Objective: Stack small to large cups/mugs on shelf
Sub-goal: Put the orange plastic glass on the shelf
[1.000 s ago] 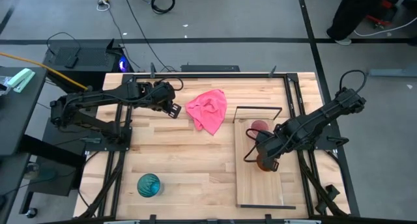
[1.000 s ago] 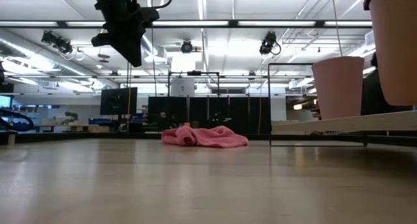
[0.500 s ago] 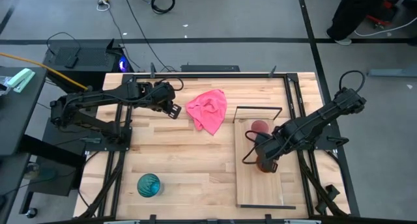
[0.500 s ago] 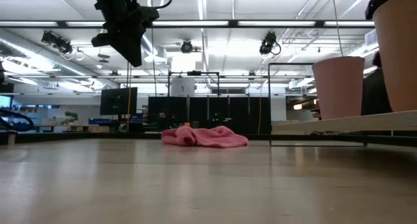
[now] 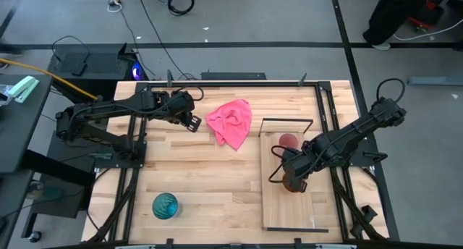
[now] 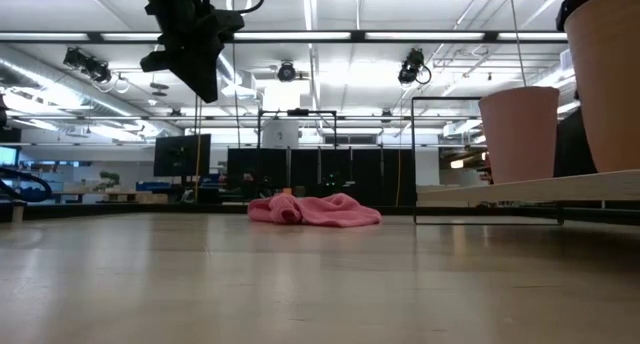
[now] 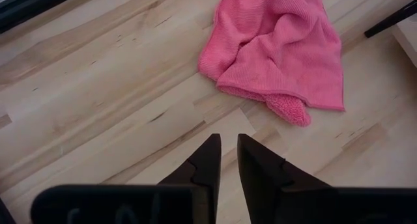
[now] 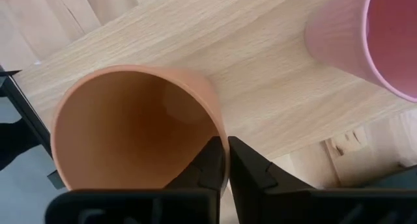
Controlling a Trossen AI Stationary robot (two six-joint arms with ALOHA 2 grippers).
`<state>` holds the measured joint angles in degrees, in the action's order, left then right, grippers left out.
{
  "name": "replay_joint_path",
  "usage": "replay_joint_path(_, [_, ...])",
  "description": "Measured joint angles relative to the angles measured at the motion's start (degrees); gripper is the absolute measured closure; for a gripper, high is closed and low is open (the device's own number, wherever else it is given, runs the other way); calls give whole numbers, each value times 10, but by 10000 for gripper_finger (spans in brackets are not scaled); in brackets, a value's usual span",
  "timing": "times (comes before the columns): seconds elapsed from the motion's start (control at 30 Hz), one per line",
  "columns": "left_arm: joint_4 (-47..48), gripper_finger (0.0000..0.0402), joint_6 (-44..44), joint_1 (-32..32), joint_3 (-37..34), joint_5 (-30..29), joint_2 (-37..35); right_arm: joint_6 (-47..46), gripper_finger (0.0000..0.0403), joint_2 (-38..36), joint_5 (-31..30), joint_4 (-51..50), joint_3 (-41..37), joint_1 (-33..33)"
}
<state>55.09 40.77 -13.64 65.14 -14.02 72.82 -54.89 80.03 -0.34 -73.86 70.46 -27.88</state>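
- In the high view the right gripper [image 5: 291,178] and its arm cover most of the orange-brown cup [image 5: 291,184].
- In the low view the picture's right edge cuts that cup off.
- The right wrist view shows only part of the pale pink cup [image 8: 371,38].

Your two arms are dark throughout, built of slim tubular links with chunkier blocks at the joints. A thin black cable loops off the right arm's far joint; another curls beside its tool [image 5: 291,178]. The left tool [image 5: 192,121] ends in two tapered black fingers [image 7: 207,164] with stepped inner edges. The right tool's fingers [image 8: 245,164] are equally black, matte and wedge-shaped.
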Motion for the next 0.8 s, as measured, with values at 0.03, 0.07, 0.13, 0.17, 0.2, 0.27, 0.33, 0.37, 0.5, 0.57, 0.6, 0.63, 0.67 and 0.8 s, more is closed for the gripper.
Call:
replay_joint_path(0.03, [0,343,1,0,0,0,0,0,369,0,-1,1,0,0])
replay_joint_path(0.07, [0,344,1,0,0,0,0,0,368,0,-1,3,0,0])
replay_joint_path(0.13, [0,344,1,0,0,0,0,0,366,0,-3,3,0,2])
replay_joint_path(0.17, [0,344,1,0,0,0,0,0,365,0,-5,3,0,3])
replay_joint_path(0.2, [0,343,1,0,0,0,0,0,365,0,-8,3,0,5])
replay_joint_path(0.27, [0,340,1,0,0,0,0,0,365,0,-14,3,0,10])
replay_joint_path(0.33, [0,338,1,0,0,0,0,0,364,0,-20,3,0,18])
replay_joint_path(0.37, [0,338,1,0,0,0,0,0,364,0,-21,3,0,22])
replay_joint_path(0.5, [0,341,1,0,0,0,0,10,364,0,-23,3,0,35])
replay_joint_path(0.57, [0,343,1,0,0,0,0,11,364,0,-22,3,0,36])
replay_joint_path(0.6, [0,343,0,0,0,0,0,11,364,0,-22,3,0,37])
replay_joint_path(0.63, [0,344,0,0,0,0,0,11,364,0,-22,3,0,37])
replay_joint_path(0.67, [0,344,0,0,0,0,0,11,364,0,-22,3,0,37])
replay_joint_path(0.8, [0,341,0,0,0,0,0,11,364,0,-22,2,0,37])
